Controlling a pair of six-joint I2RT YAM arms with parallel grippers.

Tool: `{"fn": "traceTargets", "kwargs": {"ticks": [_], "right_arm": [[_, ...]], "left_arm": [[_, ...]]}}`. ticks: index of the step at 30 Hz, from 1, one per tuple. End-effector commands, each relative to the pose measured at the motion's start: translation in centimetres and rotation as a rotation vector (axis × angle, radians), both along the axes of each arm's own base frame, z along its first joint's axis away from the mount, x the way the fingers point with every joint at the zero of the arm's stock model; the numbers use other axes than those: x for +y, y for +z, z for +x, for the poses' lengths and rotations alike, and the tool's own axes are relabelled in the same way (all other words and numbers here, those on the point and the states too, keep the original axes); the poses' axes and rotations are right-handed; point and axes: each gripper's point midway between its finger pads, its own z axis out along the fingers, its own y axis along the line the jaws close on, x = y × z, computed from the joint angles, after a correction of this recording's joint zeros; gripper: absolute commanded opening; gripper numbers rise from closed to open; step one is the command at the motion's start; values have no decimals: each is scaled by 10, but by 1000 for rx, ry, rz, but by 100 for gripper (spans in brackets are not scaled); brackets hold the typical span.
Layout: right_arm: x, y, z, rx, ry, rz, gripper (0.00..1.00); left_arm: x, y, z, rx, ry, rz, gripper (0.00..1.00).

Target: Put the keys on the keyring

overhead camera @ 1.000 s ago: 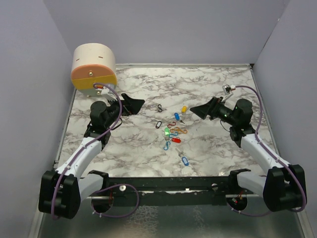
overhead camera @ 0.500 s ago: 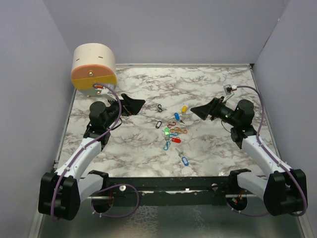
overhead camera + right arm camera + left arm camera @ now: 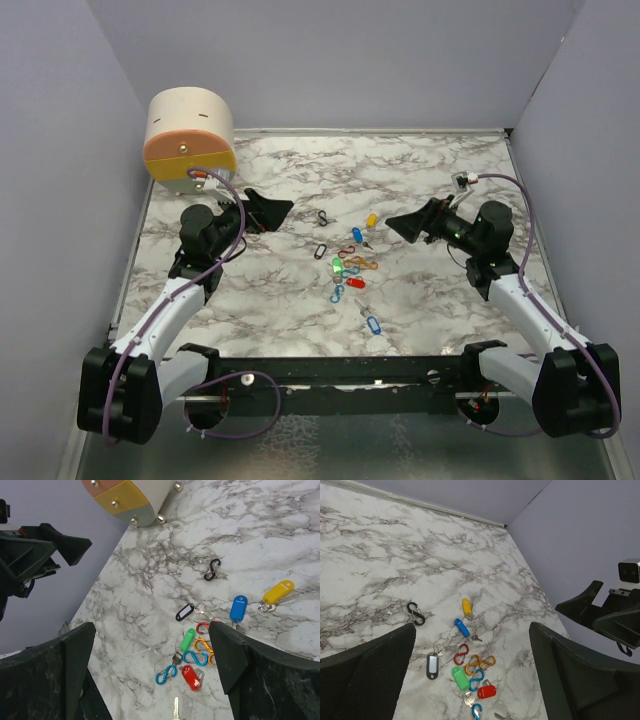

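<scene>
The keys (image 3: 337, 266) lie loose on the marble tabletop (image 3: 270, 300), in a small heap around the green key (image 3: 460, 677). The red key (image 3: 486, 692) is just beside it, toward the arm bases. The blue key (image 3: 462, 627) and the yellow key (image 3: 466, 606) lie a little beyond it. Coloured loop clips (image 3: 480, 662) lie among them and perhaps touch the green key; I cannot tell surely. The left jaws stand wide apart and empty, well to the left of the green key. The right jaws, also apart and empty, are well to its right.
</scene>
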Motion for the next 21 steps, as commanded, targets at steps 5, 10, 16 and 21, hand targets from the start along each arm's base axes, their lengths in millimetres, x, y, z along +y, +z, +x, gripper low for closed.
{"fn": "traceTargets", "kwargs": {"ticks": [5,10,16,21], "right_arm": [[-24,-10,19,-13,-144,-163,100],[-31,-13,19,-12,-180,-191,100],[-31,-17,21,-8,-183,-191,100],[-32,-21,22,3,-194,-194,100]], "left_arm": [[2,-16,6,-9,8,61,99],[3,-30,14,28,18,110,99],[13,-48,23,81,126,245,99],[11,-56,25,115,194,374,99]]}}
